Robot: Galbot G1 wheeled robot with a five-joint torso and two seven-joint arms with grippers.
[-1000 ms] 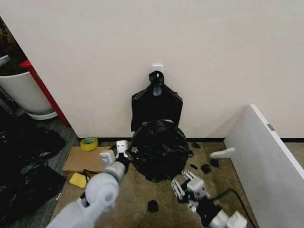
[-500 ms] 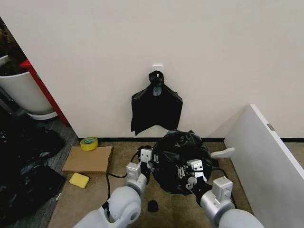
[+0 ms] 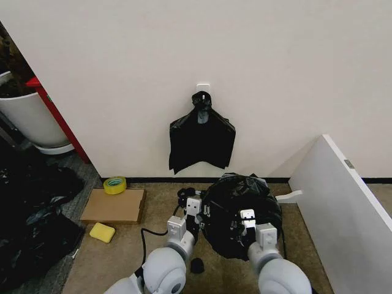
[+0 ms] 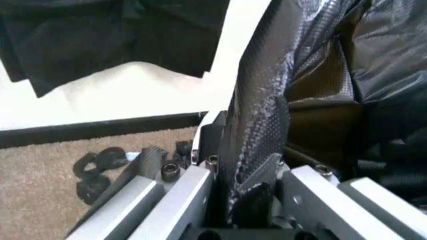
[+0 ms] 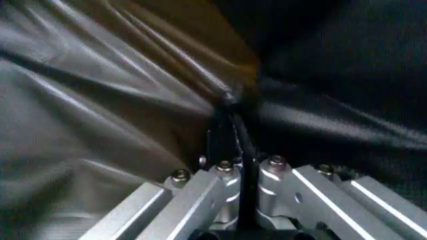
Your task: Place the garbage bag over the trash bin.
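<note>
- Head view: the garbage bag (image 3: 242, 205) is seen as one rounded black mass on the carpet, near the wall, below the flat black bundle (image 3: 201, 139) that hangs knotted from a wall hook.
- The trash bin is taken to be under the bag, fully wrapped; no cream plastic is made out, so its contents can't be told.
- Left gripper (image 3: 195, 211) is pressed at the bag's left side; right gripper (image 3: 244, 222) is set against its front. Finger state is hard to read from here.
- One white tub (image 3: 27, 119) beside a separate red strip stands far left, partly cut off by the frame; dark stuff is seen at its top, not identifiable.
- Counted on the floor, left side: 1 tape roll (image 3: 114, 184), 1 cardboard sheet (image 3: 114, 205), 1 yellow sponge (image 3: 101, 232). A heap of dark bags (image 3: 30, 208) is cut off at the left edge; no. of bags can't be told.
- A white board (image 3: 343, 208) is leaned at the right, cut off at the bottom.
- Left wrist view: a strip of the bag's film (image 4: 257, 135) is clamped between the left gripper's two fingers (image 4: 167, 202). A few small black bits (image 4: 97, 167) lie on the carpet by the baseboard; what they are is unclear.
- Right wrist view: a thin fold of film (image 5: 230, 125) is pinched between the right gripper's fingers (image 5: 200, 205); glossy black folds lie all around it, bin not made out.
</note>
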